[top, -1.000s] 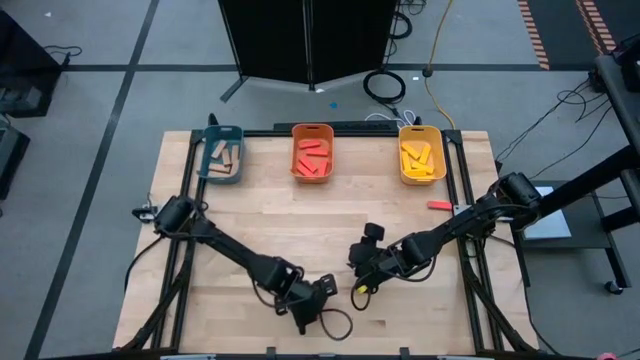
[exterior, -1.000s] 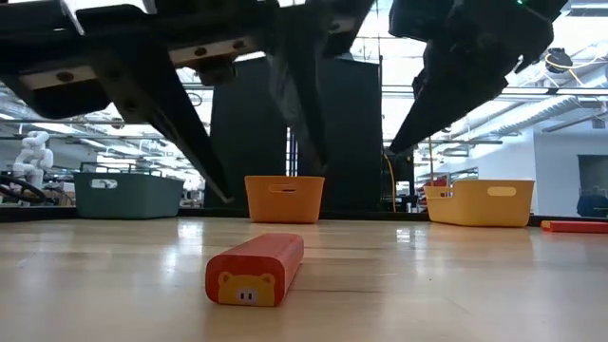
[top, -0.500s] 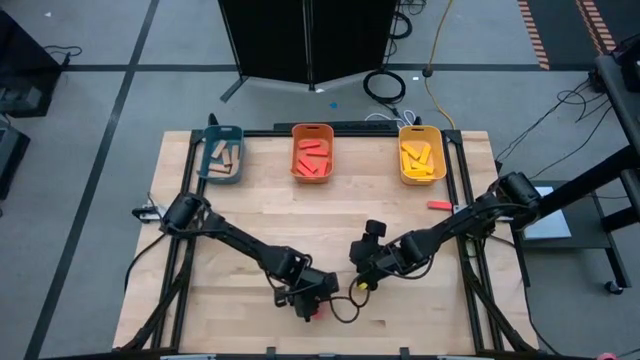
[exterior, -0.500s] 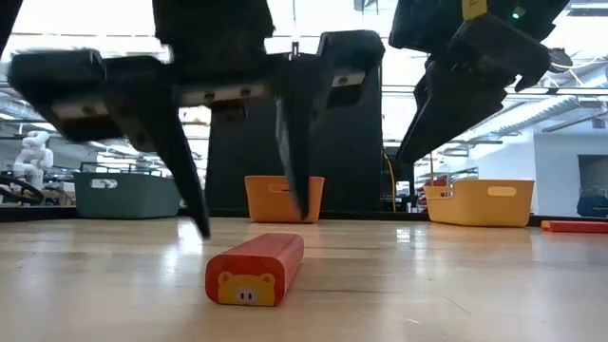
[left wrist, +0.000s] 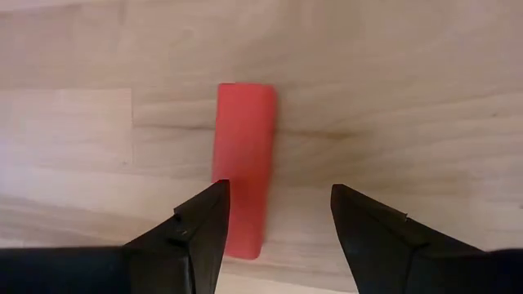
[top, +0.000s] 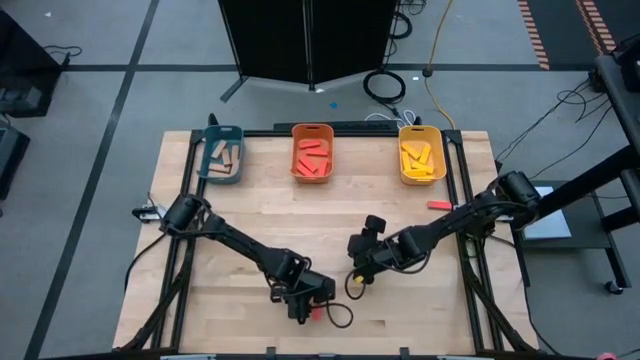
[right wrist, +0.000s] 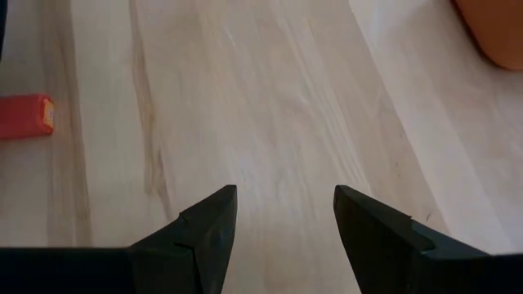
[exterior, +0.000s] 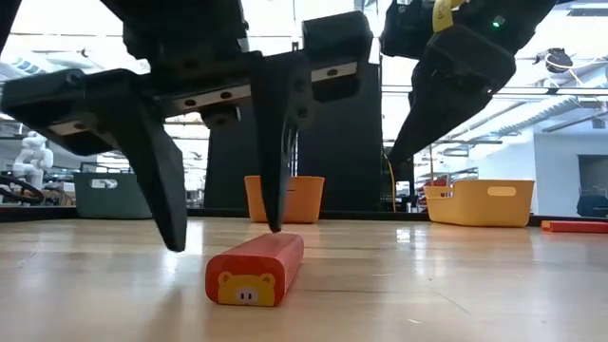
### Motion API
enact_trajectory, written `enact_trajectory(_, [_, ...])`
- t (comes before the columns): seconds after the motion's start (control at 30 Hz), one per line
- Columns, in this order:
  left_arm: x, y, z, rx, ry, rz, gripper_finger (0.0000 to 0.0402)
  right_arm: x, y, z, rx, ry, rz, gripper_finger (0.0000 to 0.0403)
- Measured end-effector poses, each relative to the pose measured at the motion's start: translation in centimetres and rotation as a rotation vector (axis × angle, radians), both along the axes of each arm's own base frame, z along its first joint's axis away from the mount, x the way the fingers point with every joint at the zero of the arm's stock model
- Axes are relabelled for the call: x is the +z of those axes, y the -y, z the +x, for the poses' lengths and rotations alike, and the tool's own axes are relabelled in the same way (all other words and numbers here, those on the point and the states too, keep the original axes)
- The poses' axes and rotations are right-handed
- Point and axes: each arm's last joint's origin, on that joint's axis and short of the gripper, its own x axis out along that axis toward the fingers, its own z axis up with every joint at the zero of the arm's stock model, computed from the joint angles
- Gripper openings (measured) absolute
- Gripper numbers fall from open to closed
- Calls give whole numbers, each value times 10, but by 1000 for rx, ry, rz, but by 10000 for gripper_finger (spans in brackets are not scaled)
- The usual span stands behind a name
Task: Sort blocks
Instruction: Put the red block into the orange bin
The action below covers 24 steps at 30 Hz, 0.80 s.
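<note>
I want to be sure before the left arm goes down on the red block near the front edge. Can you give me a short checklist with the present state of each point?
1. Left gripper fingers open: ok, a gap shows between them.
2. Fingers centred over the red block: not ok; in the left wrist view the block lies off-centre in the gap, towards one finger.
3. Block lying flat on the table, nothing touching it: ok.
4. Right gripper clear of the block: ok, it hovers beside, empty and open.
5. Orange bin reachable: cannot tell.
6. Second red block at the right edge remains: ok, noted for later.
</note>
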Motion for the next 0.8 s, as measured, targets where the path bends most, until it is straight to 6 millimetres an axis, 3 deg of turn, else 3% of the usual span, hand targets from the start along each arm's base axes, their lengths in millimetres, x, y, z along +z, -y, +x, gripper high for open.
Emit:
enact_trajectory(0.37, [-4, 3, 7, -12, 63, -16, 212, 0, 7, 2, -44, 10, 10, 199])
enact_trajectory(0.6, [-25, 0, 17, 41, -35, -9, 212, 0, 17, 5, -53, 1, -5, 199])
enact_trajectory(0.8, [-17, 0, 17, 56, -113, 14, 196, 0, 19, 5, -46, -20, -15, 199])
